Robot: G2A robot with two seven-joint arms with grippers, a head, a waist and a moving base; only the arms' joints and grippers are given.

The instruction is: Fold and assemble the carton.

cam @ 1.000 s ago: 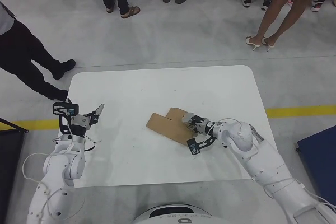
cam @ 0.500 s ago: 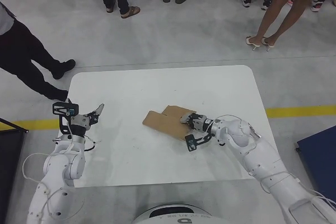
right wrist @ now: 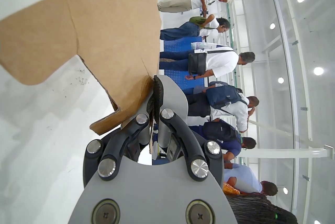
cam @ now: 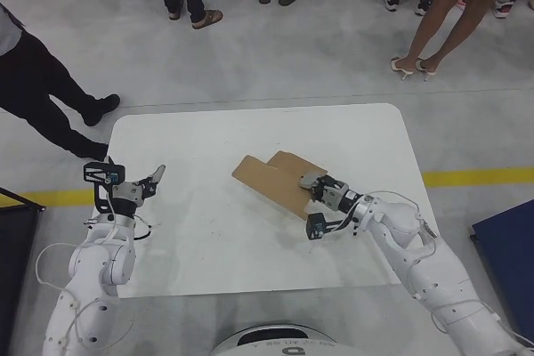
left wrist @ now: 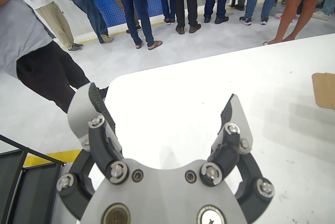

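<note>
1. You have the white table beneath both arms;
2. Your carton, a flat brown cardboard blank, lies near the table's middle, a little toward 1 o'clock;
3. Your right gripper is clamped tight on the carton's 4 o'clock edge, with cardboard pinched between its fingers;
4. Your left gripper hovers at the table's 9 o'clock edge, spread wide and holding nothing, well apart from the carton.

carton: flat brown cardboard carton, plain
worktop: rounded white worktop, lightly speckled
tools: left tool, right tool silver, black ridged pads
</note>
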